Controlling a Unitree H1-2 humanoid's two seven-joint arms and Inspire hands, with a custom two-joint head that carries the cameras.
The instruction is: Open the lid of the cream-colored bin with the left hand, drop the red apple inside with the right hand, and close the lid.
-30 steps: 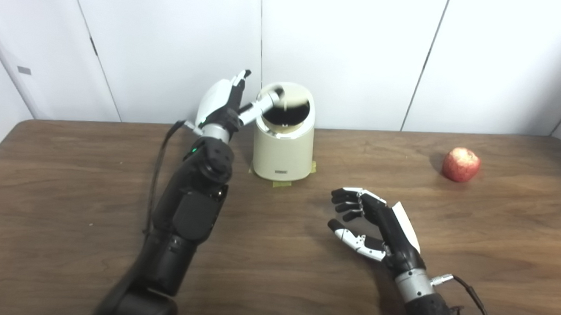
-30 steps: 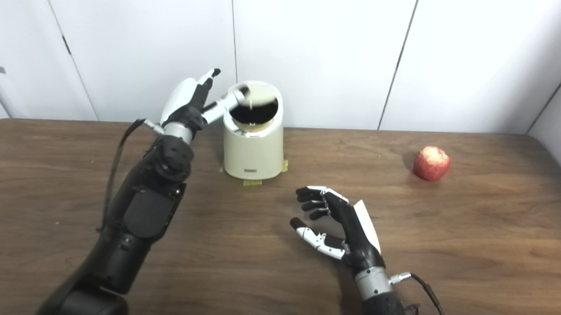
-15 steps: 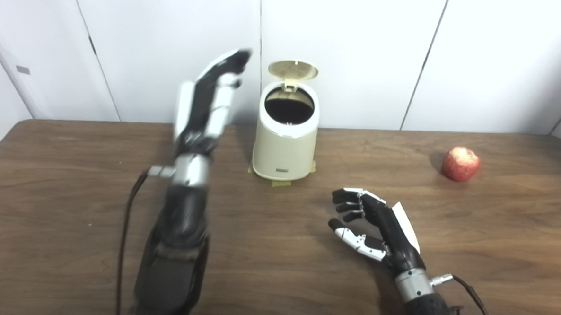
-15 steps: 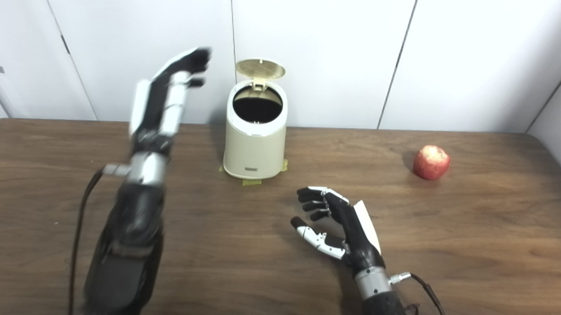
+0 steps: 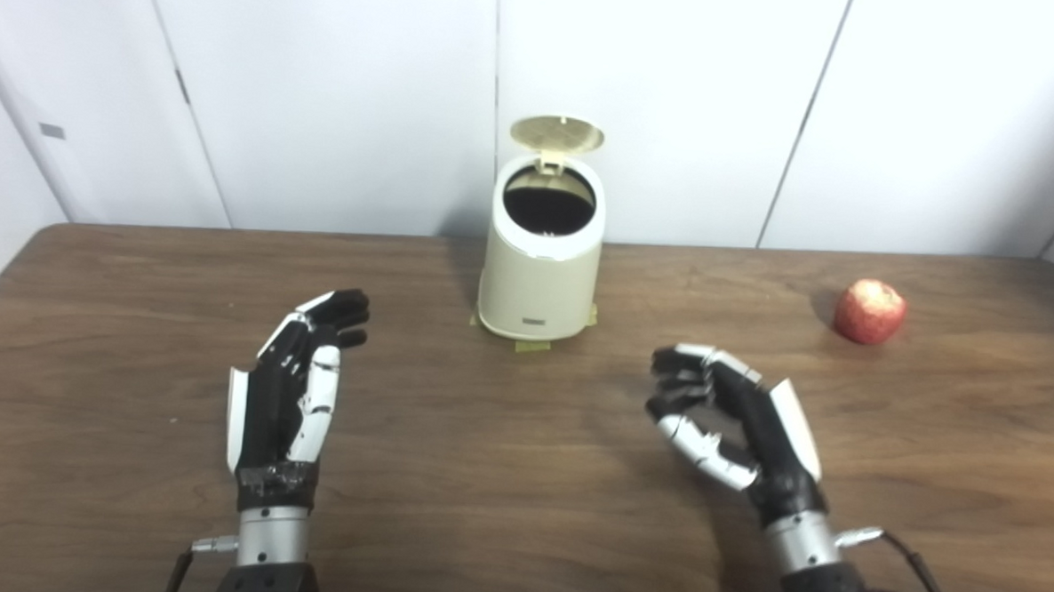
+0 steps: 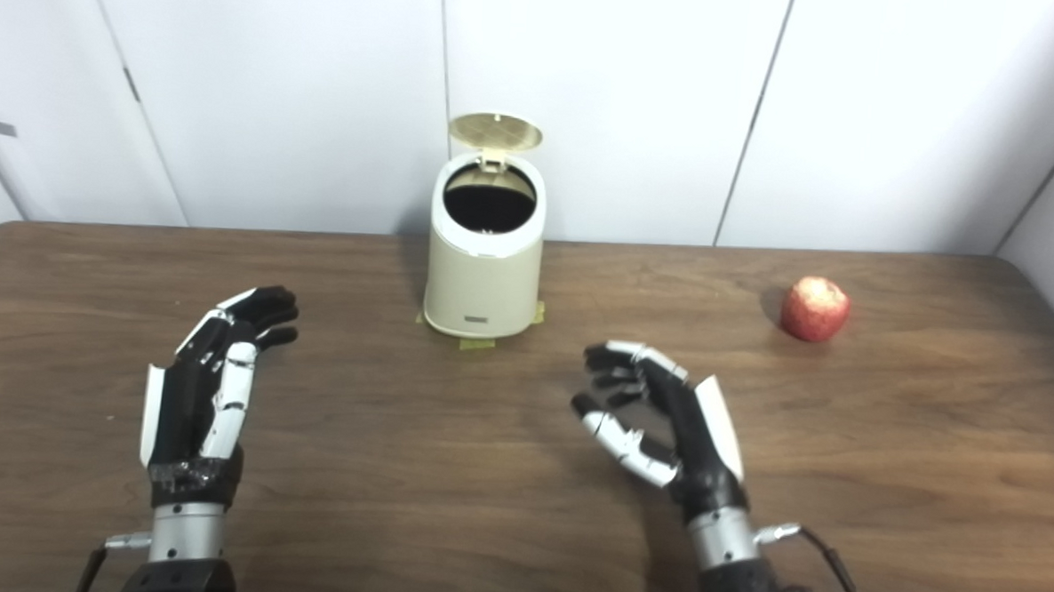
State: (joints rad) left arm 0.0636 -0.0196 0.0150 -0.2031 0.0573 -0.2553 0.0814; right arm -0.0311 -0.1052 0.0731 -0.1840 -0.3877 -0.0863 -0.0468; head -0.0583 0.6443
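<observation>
With the lid (image 5: 557,133) up, I judged my empty, loosely curled right hand (image 5: 735,421) should cup the apple (image 5: 869,311) sideways; left hand (image 5: 296,384) was loosely curled too.

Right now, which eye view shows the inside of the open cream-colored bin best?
Both views show it almost equally. The right eye view sees the cream-colored bin slightly farther from picture centre, with its dark opening under the raised lid. The left eye view shows the same opening; the bottom stays dark in both.
</observation>
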